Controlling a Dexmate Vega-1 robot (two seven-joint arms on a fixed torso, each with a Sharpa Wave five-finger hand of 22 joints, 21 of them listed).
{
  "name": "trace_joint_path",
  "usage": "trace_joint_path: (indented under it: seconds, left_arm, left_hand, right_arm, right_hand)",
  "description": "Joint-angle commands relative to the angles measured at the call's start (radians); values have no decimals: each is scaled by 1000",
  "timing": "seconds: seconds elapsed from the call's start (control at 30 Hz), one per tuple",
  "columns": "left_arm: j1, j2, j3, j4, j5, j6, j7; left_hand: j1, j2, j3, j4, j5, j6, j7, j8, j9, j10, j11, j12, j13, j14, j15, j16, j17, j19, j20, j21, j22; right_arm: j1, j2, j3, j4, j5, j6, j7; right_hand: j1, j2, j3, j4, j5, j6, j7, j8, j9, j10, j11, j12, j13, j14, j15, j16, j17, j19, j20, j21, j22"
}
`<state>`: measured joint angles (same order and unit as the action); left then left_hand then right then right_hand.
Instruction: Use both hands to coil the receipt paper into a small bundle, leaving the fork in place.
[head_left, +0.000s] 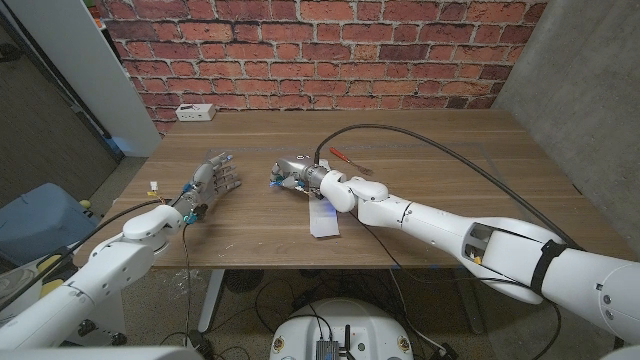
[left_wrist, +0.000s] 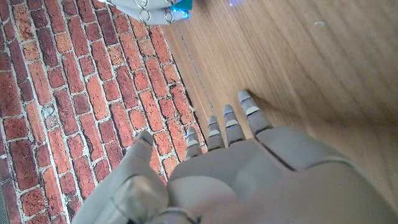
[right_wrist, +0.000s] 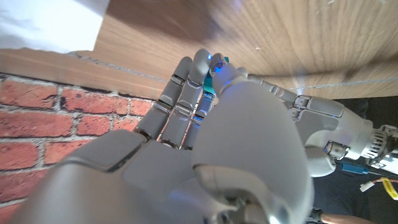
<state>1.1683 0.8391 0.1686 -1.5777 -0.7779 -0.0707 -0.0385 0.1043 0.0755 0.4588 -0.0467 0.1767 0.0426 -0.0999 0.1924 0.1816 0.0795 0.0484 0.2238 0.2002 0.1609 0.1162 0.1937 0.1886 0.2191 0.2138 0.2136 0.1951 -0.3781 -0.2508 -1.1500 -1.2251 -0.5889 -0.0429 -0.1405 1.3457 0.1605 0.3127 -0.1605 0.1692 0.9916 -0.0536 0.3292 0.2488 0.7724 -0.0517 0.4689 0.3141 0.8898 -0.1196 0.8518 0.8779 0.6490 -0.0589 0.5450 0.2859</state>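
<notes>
The white receipt paper (head_left: 325, 222) lies as a short strip on the wooden table (head_left: 410, 185) near its front edge, just beside my right forearm. The fork (head_left: 342, 155), thin with a red handle, lies further back, beyond my right wrist. My right hand (head_left: 295, 178) hovers at the table's middle, fingers curled in with the thumb across them (right_wrist: 205, 118), and holds a small teal thing. My left hand (head_left: 215, 180) is a short way to its left, fingers spread and empty (left_wrist: 249, 162). The paper is apart from both hands.
A white box (head_left: 195, 112) sits at the table's far left corner. A black cable (head_left: 430, 137) arcs over the right half of the table. A brick wall (head_left: 320, 50) stands behind. On the floor to the left is a blue bin (head_left: 40, 220).
</notes>
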Motion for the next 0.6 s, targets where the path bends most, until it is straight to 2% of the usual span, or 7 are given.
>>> trace_joint_path:
  seconds: [0.03,0.37,0.6]
  left_arm:
    - [-55,-4,30,28,11,14,-23]
    - [-128,-17,71,67,28,24,-56]
    - [-174,-28,99,88,44,29,-75]
  left_hand:
    - [-8,1,1,2,5,-8,-5,-3,1,5,5,0,3,1,2,0,1,-1,1,1,1]
    - [-9,2,2,2,5,-8,-4,-3,1,5,4,0,3,1,4,0,1,-1,1,1,1]
    - [-10,2,2,2,5,-7,-4,-3,1,6,4,-1,3,1,2,0,1,-1,1,1,1]
  right_arm:
    - [-83,-92,71,-185,-39,-138,-31]
    - [-150,-150,109,-312,-67,-241,-11]
    - [-190,-183,128,-373,-81,-286,0]
  right_hand:
    - [18,1,-3,4,7,11,-5,0,4,83,-7,160,191,11,-110,-1,10,0,-43,8,3]
    - [20,1,-5,7,7,12,-1,-2,5,83,-6,164,193,10,-110,-7,23,-4,-43,20,4]
    - [21,1,-7,9,7,14,-3,-3,6,84,-7,165,190,11,-110,-11,31,-9,-43,27,5]
